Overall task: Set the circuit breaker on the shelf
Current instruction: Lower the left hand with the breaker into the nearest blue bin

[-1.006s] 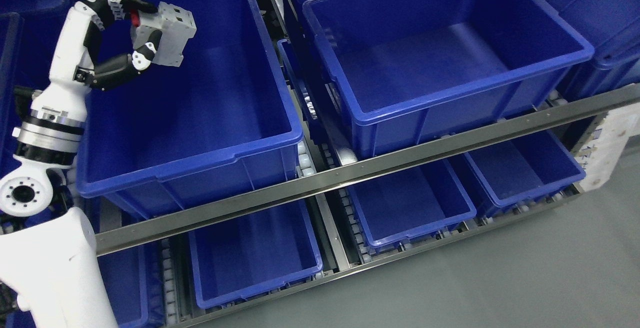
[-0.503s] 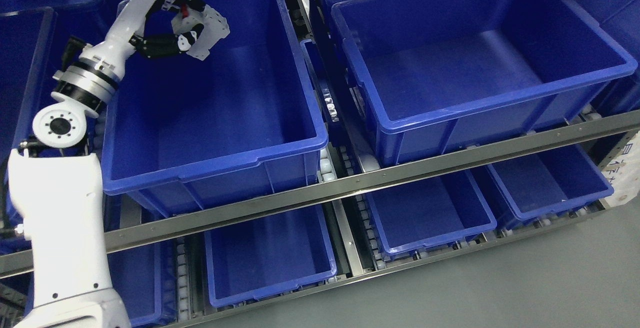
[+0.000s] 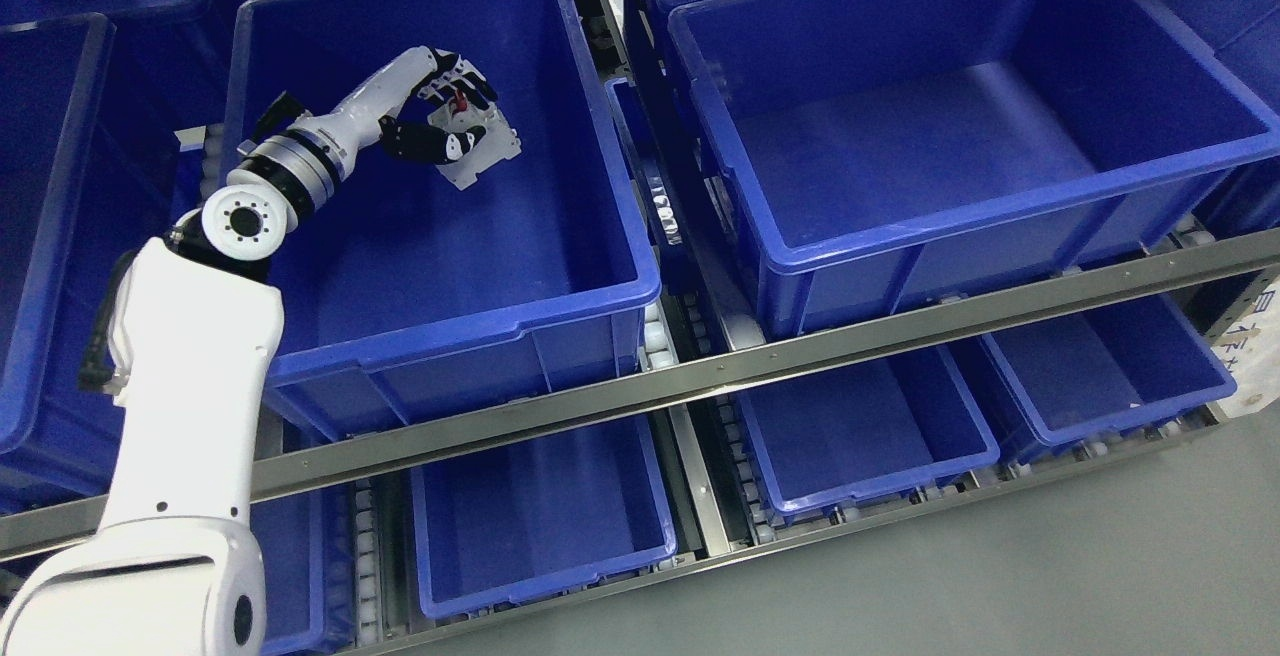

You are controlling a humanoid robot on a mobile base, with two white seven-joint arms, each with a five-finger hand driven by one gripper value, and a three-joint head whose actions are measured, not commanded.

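Note:
A grey-white circuit breaker [image 3: 482, 144] with a small red part sits in my left hand [image 3: 452, 121], whose dark fingers are curled around it. Hand and breaker are low inside the large blue bin [image 3: 600, 296] on the upper shelf level, over its far middle floor. I cannot tell whether the breaker touches the bin floor. My white left arm [image 3: 190, 366] reaches up from the lower left over the bin's left rim. My right arm does not show.
A second large blue bin [image 3: 1000, 206] stands to the right on the same level. A steel shelf rail [image 3: 800, 351] runs across in front. Smaller blue bins [image 3: 540, 576] sit on the lower level. More blue bins are at the left and back. Grey floor lies at lower right.
My left hand has gone down and rightward into the bin with the breaker, from above its far left corner. The camera shifted left earlier, little since.

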